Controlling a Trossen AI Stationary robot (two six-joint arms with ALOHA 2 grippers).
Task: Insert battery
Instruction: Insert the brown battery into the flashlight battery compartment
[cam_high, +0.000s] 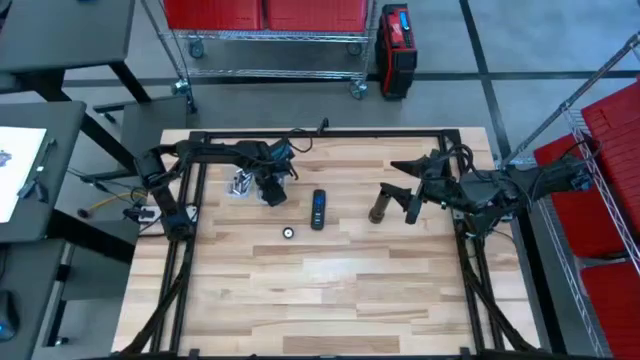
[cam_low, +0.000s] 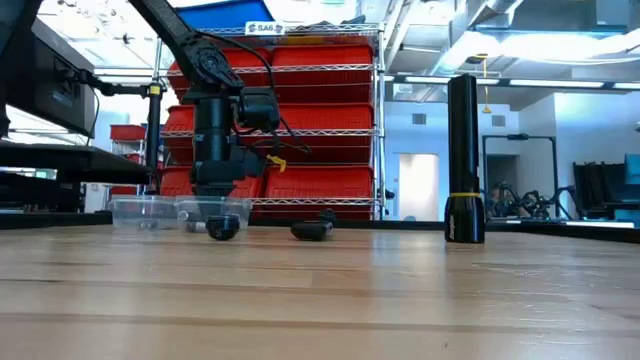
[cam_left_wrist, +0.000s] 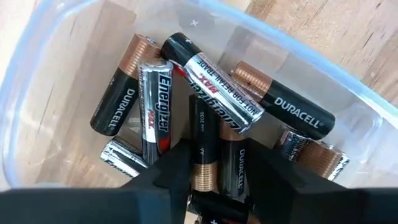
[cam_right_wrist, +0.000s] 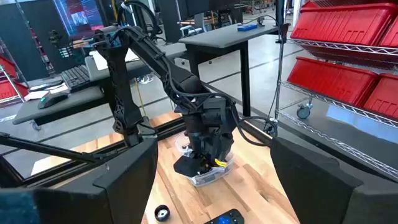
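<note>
Right now I see my left gripper (cam_left_wrist: 214, 186) down inside the clear tub (cam_high: 240, 184) of batteries (cam_left_wrist: 155, 109), its fingers apart with two batteries lying between them. Labels around it read Energizer Max and Duracell. On the table (cam_high: 330, 290), the remote (cam_high: 318, 209) lies just beside the tub, a small round cap (cam_high: 288, 233) near it, and a black flashlight (cam_high: 379, 205) stands upright farther right. My right gripper (cam_high: 400, 200) hangs spread open, touching nothing, beside the flashlight.
</note>
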